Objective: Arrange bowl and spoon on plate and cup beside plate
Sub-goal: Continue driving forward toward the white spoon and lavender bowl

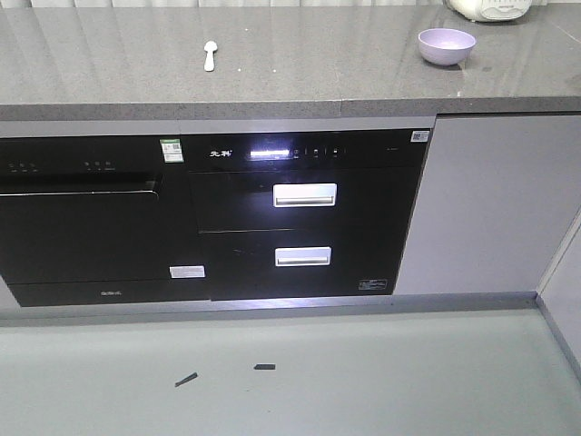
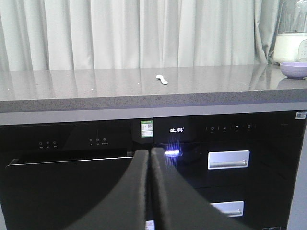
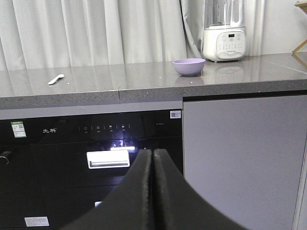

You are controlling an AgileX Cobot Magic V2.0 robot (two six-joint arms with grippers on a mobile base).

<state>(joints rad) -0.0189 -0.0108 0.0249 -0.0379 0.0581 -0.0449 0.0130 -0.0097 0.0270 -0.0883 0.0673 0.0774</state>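
Note:
A lavender bowl (image 1: 446, 45) sits upright on the grey counter at the right; it also shows as the bowl (image 2: 293, 69) and the bowl (image 3: 189, 66). A small pale spoon (image 1: 210, 54) lies on the counter to its left, seen too as the spoon (image 2: 162, 79) and the spoon (image 3: 55, 79). The plate and the cup are out of view. My left gripper (image 2: 150, 152) is shut and holds nothing, above counter height, short of the counter. My right gripper (image 3: 152, 152) is shut too, empty, above counter height. Neither arm shows in the front view.
The grey stone counter (image 1: 300, 73) runs above a black built-in appliance (image 1: 300, 213) with two drawer handles and a second black unit (image 1: 86, 218) at the left. A white blender base (image 3: 224, 40) stands behind the bowl. Curtains hang behind. Grey cabinet door (image 3: 240, 158) at right.

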